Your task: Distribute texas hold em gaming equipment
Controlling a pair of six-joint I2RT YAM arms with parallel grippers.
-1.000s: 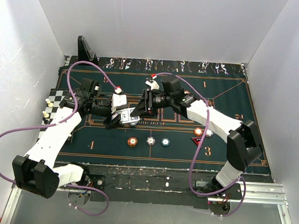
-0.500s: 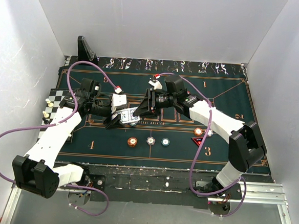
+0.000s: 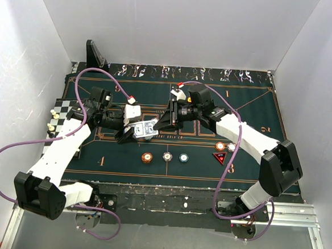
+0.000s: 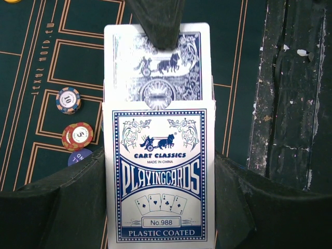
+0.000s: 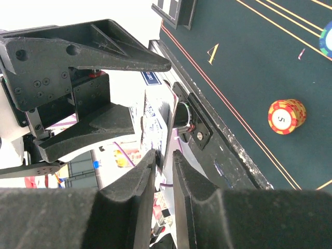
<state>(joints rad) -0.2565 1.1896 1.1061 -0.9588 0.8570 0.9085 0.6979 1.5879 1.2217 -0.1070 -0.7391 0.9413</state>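
Note:
My left gripper (image 3: 132,132) (image 4: 158,161) is shut on a blue-and-white playing card box (image 3: 144,129) (image 4: 160,176), held above the green mat (image 3: 252,113). A blue-backed card (image 4: 155,78) sticks out of the box's open end. My right gripper (image 3: 157,124) (image 5: 163,155) stands astride that card's far edge, jaws a narrow gap apart; one of its fingers (image 4: 155,21) overlaps the card. On the mat lie an orange chip (image 3: 146,157), a white chip (image 3: 167,156), a teal chip (image 3: 183,157), another two chips (image 3: 220,146) and a red triangular marker (image 3: 219,157).
A chequered board (image 3: 64,106) with small white pieces lies at the mat's left edge. A black stand (image 3: 95,54) sits at the back left corner. White walls close in on three sides. Purple cables loop off both arms.
My right arm has shifted to the right and its jaws have narrowed at the end of the card box. The left gripper has kept its hold on the box.

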